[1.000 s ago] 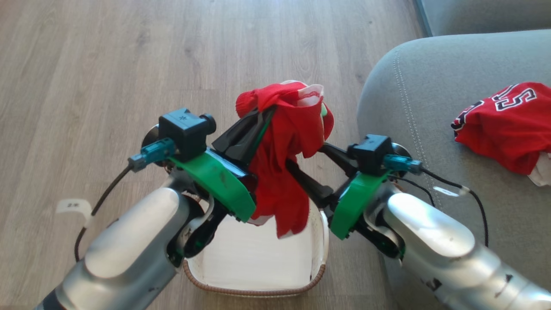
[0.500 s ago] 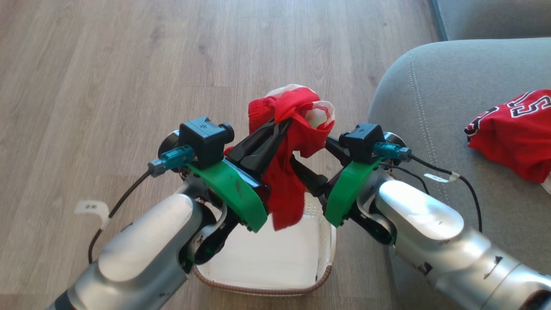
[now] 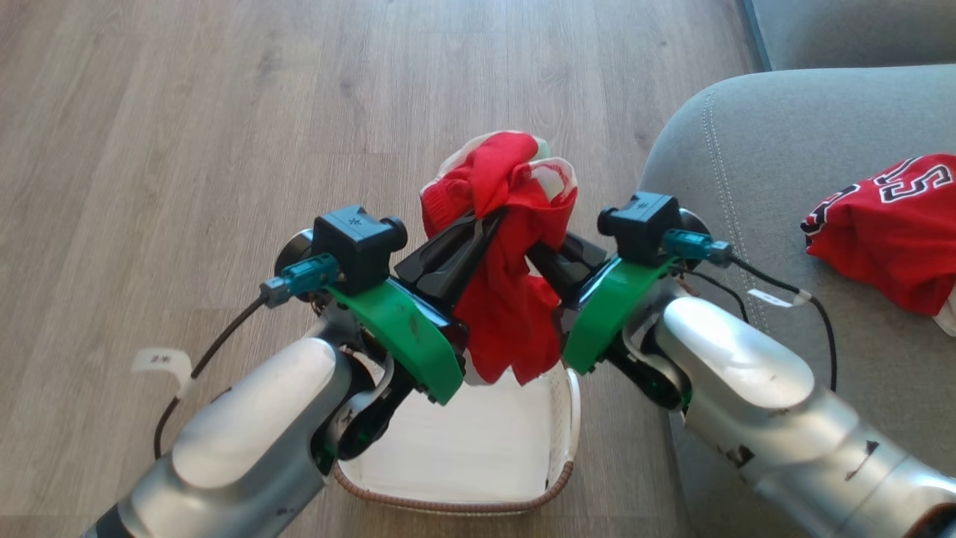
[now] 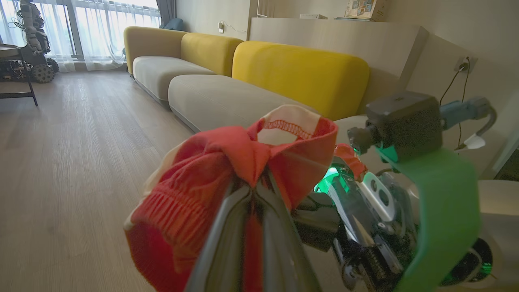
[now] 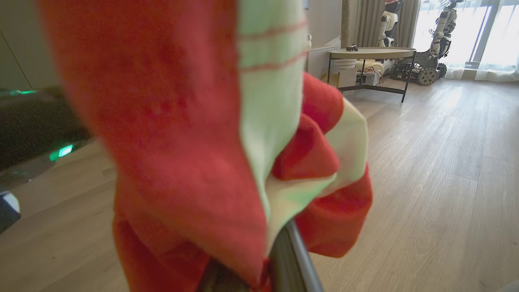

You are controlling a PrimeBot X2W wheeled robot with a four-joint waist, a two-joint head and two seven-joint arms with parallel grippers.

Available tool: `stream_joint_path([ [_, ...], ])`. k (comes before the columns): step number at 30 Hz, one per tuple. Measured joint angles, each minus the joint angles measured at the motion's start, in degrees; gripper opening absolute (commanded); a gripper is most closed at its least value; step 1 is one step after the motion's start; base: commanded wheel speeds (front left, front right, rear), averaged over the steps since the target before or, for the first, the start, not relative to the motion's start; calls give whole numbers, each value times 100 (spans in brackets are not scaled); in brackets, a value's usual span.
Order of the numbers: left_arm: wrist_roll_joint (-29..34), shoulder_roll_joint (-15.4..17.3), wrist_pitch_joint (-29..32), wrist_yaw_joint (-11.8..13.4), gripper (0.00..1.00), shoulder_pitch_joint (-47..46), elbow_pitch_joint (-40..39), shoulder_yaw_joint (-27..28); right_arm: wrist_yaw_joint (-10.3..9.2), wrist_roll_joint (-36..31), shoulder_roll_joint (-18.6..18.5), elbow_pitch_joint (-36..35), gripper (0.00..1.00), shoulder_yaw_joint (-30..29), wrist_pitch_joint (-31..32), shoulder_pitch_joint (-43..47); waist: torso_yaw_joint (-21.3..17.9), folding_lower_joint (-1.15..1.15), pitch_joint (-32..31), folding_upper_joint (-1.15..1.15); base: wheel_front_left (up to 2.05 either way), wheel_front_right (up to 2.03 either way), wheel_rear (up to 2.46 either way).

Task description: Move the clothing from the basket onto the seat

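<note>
Two long-fingered grippers share one load above the pale wood plank floor (image 3: 187, 112) that spreads across my head camera. Next in size is the large grey-green fabric sofa seat (image 3: 747, 149), rounded at the edge and marked by a double stitched seam, which takes up the right side. On it, well apart from both arms, lies a crumpled red basketball jersey (image 3: 889, 232) with black, white-outlined numerals. Just beside the seat, on the floor, stands the small white perforated plastic basket (image 3: 556, 418) with rounded corners and a brown woven-look rim. Directly over the basket hangs a bunched red sports garment (image 3: 508, 299) with white trim, lifted above the rim, its lower folds dangling toward the basket's far end. My left gripper (image 3: 489, 220) is clenched on the garment's upper bunch; on the left wrist camera its two fingers press together with red cloth pinched between them. My right gripper (image 3: 544, 258) reaches in from the seat side and is closed on the same garment; on the right wrist camera the red and white folds drape over its fingers and hide the tips.
</note>
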Motion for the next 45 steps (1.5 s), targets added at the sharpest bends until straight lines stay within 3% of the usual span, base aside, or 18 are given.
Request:
stream_joint_path([
  [6, 0, 15, -1, 13, 0, 2, 23, 0, 0, -88, -105, -202, 0, -371, -16, 268, -17, 0, -3, 0, 0, 0, 0],
  [12, 0, 31, -1, 65, 91, 18, 13, -1, 0, -178, -182, -405, 0, -740, -18, 573, -54, 0, -24, 0, 0, 0, 0],
  [13, -1, 32, -2, 67, 100, 18, 10, -1, 0, -200, -207, -445, 0, -834, -18, 612, -62, 0, -25, 0, 0, 0, 0],
  [23, 1, 42, 4, 108, 100, 21, -13, -85, 0, -485, -465, -1074, 0, -1845, -18, 1196, -210, 0, 28, 0, 0, 0, 0],
  [33, 13, 68, -45, 105, 100, 29, -15, -151, 0, -734, -606, -1900, 0, -2719, -23, 1834, -641, 0, 94, 0, 0, 0, 0],
  [45, 71, 114, -129, 55, 100, 28, -8, -221, 0, -788, -628, -2611, 0, -3223, -23, 2442, -1284, 0, 180, 0, 0, 0, 0],
])
